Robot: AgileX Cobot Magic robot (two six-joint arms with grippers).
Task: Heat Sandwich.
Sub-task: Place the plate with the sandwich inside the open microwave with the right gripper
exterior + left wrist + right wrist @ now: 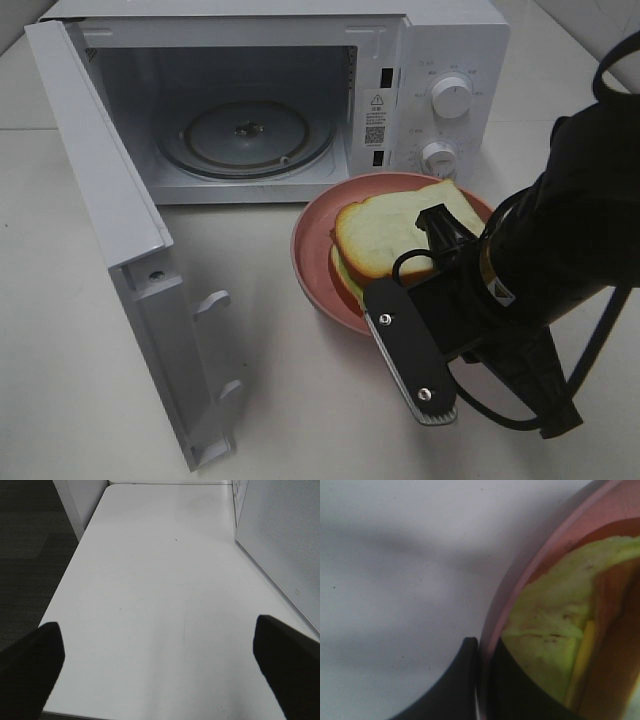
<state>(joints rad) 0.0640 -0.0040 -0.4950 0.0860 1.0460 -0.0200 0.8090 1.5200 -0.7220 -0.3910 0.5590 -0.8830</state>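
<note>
Right arm (570, 230) black, with looping black cables (601, 338); flat bracket (405, 350) silver-screwed; left tool (157, 627) black-fingered.

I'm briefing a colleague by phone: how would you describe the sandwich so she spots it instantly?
Find the white microwave with its door open. Directly in front of it sits a round pink plate, and the sandwich lies on it. It's the only food: pale bread with a greenish layer beneath.

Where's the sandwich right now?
In the high view the sandwich lies on the pink plate, right of centre on the table, just in front of the open microwave.
</note>
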